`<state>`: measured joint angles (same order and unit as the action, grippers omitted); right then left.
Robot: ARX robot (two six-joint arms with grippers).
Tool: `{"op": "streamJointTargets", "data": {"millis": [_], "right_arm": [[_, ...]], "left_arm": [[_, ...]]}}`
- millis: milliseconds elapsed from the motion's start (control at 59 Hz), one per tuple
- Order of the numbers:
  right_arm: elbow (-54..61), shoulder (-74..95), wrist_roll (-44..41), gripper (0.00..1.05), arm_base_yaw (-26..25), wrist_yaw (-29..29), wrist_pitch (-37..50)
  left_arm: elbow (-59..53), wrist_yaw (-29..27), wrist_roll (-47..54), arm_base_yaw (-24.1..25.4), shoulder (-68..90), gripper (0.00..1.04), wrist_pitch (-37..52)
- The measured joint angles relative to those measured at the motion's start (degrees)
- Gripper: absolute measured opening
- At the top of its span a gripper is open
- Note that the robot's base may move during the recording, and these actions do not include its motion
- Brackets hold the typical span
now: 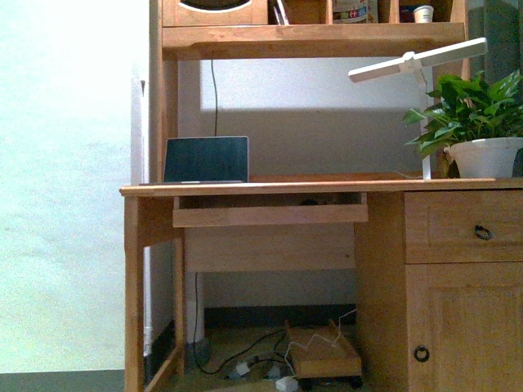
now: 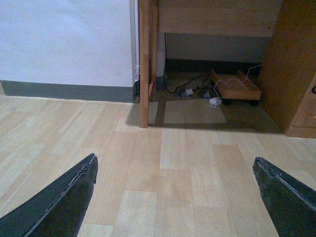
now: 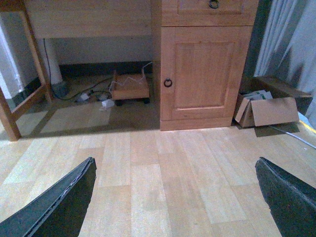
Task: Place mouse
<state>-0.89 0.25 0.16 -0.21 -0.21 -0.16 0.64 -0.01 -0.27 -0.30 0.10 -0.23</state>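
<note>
I cannot make out the mouse for certain in any view. A small dark bump (image 1: 309,201) sits in the shadow above the desk's pull-out tray (image 1: 270,215), too dim to identify. My left gripper (image 2: 174,159) is open over bare wooden floor, facing the desk's left leg (image 2: 144,64). Also open and empty, my right gripper (image 3: 175,160) hangs above the floor in front of the desk's cupboard door (image 3: 200,69). Neither arm shows in the front view.
On the wooden desk (image 1: 327,186) stand a dark laptop (image 1: 206,159), a white lamp (image 1: 417,61) and a potted plant (image 1: 478,122). Under it lie cables and a small wheeled board (image 3: 129,86). An open cardboard box (image 3: 266,109) lies by the curtain.
</note>
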Motion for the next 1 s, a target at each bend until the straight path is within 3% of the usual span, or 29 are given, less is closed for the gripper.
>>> {"op": "streamJointTargets", "data": {"millis": [999], "right_arm": [[0.0,0.0,0.0,0.97,0.0,0.02,0.02]], "left_arm": [[0.0,0.0,0.02,0.0,0.0,0.97,0.0]]}}
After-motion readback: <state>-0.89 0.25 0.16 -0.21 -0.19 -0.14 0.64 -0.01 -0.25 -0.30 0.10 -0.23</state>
